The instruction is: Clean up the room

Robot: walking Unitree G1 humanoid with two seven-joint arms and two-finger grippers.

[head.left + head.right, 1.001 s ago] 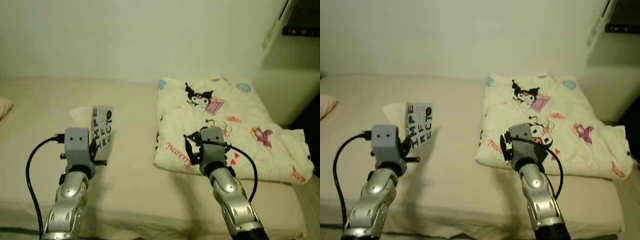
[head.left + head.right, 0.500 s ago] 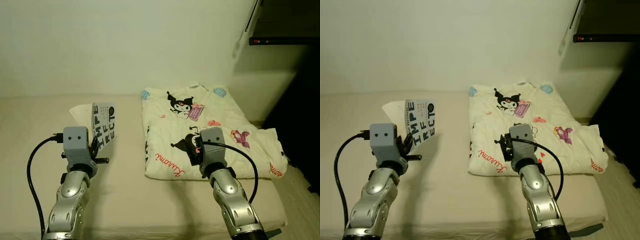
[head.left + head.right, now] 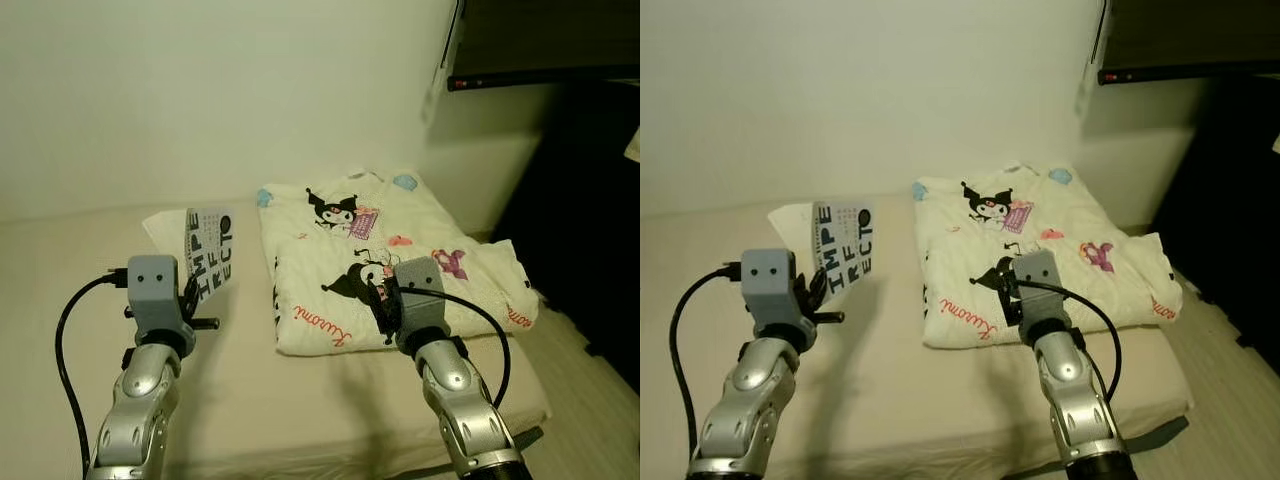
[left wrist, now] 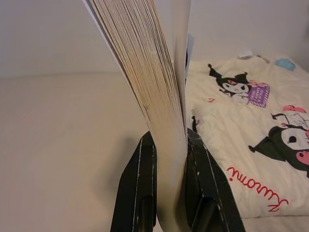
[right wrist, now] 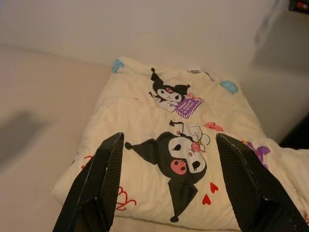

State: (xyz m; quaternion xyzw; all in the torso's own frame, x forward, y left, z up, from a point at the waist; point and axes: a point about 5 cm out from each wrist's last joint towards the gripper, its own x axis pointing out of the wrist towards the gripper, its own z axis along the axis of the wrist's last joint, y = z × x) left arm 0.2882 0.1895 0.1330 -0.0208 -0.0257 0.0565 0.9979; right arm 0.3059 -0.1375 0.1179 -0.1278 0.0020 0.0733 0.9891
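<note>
My left gripper (image 4: 169, 145) is shut on a white book (image 3: 208, 255) with large black letters on its cover, held upright above the beige bed (image 3: 70, 260). In the left wrist view the two black fingers (image 4: 140, 179) clamp the book's page edge (image 4: 154, 87). My right gripper (image 5: 166, 159) stands open over the near edge of a folded cream blanket (image 3: 390, 250) printed with black cartoon characters, nothing between its fingers (image 5: 99, 179). The blanket lies on the right part of the bed.
A pale wall (image 3: 220, 90) backs the bed. A dark shelf or cabinet (image 3: 560, 40) with a small red light hangs at the upper right. Pale floor (image 3: 600, 260) lies right of the bed's edge (image 3: 520, 400).
The camera has turned right and pulled back, so bed and blanket shifted left and the bed's right edge moved left too. Both arms keep their pose; the book stays gripped.
</note>
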